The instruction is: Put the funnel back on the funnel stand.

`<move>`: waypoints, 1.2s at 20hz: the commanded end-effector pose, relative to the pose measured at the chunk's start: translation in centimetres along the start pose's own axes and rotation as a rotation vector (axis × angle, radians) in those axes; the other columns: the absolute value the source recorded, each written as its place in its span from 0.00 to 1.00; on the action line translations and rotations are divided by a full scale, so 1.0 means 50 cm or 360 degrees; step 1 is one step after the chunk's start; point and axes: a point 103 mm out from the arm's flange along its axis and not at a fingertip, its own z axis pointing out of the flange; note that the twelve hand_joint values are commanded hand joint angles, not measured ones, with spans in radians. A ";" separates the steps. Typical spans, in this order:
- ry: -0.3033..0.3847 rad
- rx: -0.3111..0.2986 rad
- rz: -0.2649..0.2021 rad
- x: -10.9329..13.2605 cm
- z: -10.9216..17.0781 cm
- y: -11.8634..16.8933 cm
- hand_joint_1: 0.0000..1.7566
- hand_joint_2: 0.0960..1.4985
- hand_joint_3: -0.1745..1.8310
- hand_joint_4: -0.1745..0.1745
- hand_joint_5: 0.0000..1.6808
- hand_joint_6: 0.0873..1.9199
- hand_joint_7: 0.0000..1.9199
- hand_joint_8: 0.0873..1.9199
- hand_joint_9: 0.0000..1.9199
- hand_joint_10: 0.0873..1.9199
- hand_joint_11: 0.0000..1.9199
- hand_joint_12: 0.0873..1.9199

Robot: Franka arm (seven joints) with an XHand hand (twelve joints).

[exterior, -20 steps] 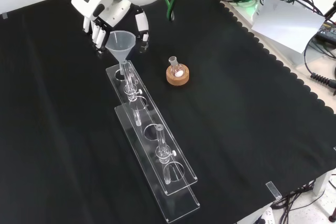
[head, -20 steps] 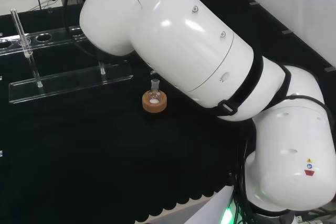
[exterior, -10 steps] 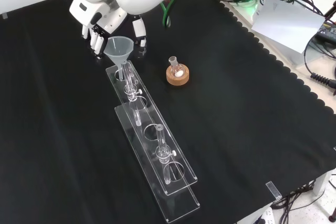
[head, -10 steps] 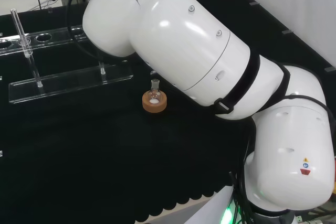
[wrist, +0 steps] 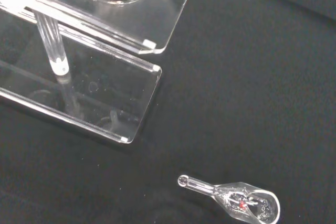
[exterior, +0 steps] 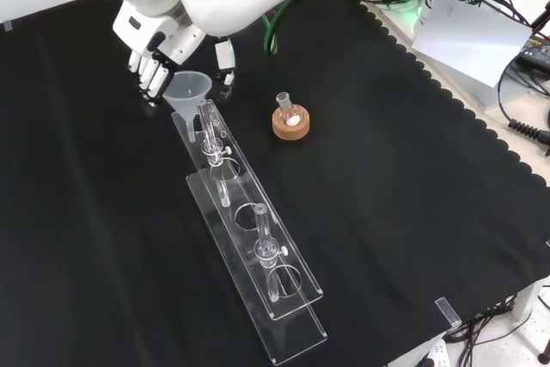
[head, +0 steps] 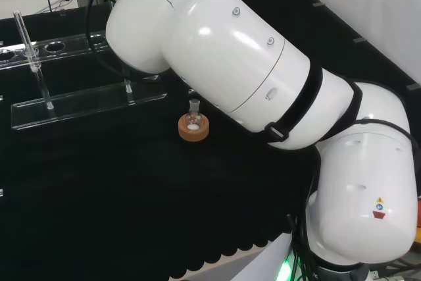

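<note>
1. Flask on its cork ring stood upper centre in the front view.
2. Clear funnel sat upper left, stem in the funnel stand.
3. Hand fingers curled round the funnel.

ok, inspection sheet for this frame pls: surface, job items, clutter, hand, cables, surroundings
Surface: black cloth, scalloped edge.
Job's things: funnel tilted over the end hole of the clear stand, stem at the hole.
Clutter: small flask on a cork ring; small glass piece lying on the cloth.
Hand: hand behind the funnel; grip cannot tell.
Cables: green and black leads at the far edge.
Surroundings: paper sheet, equipment beyond the cloth.
</note>
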 end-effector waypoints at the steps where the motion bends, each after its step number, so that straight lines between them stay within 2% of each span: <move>1: 0.0036 0.0119 0.0015 0.006 0.011 -0.001 0.37 0.43 0.34 0.26 0.13 0.08 0.01 0.25 0.10 0.36 0.10 0.71; 3: 0.0041 0.0120 0.0014 0.006 0.009 -0.009 0.36 0.43 0.33 0.26 0.11 0.01 0.00 0.17 0.04 0.38 0.05 0.73; 5: 0.0045 0.0119 0.0011 0.007 0.007 -0.021 0.35 0.42 0.32 0.26 0.09 0.00 0.00 0.12 0.01 0.40 0.03 0.74; 9: 0.0041 0.0042 0.0027 0.006 -0.002 -0.064 0.33 0.42 0.30 0.27 0.08 0.00 0.00 0.09 0.00 0.39 0.01 0.74; 14: 0.0060 -0.0061 0.0076 -0.004 -0.008 -0.141 0.33 0.43 0.28 0.26 0.09 0.00 0.00 0.15 0.01 0.41 0.02 0.75; 17: 0.0147 -0.0126 0.0091 -0.012 0.001 -0.190 0.33 0.43 0.27 0.26 0.12 0.00 0.00 0.20 0.04 0.40 0.03 0.74; 24: 0.0206 -0.0165 0.0173 -0.036 0.041 -0.286 0.34 0.45 0.27 0.26 0.16 0.00 0.00 0.28 0.08 0.39 0.05 0.74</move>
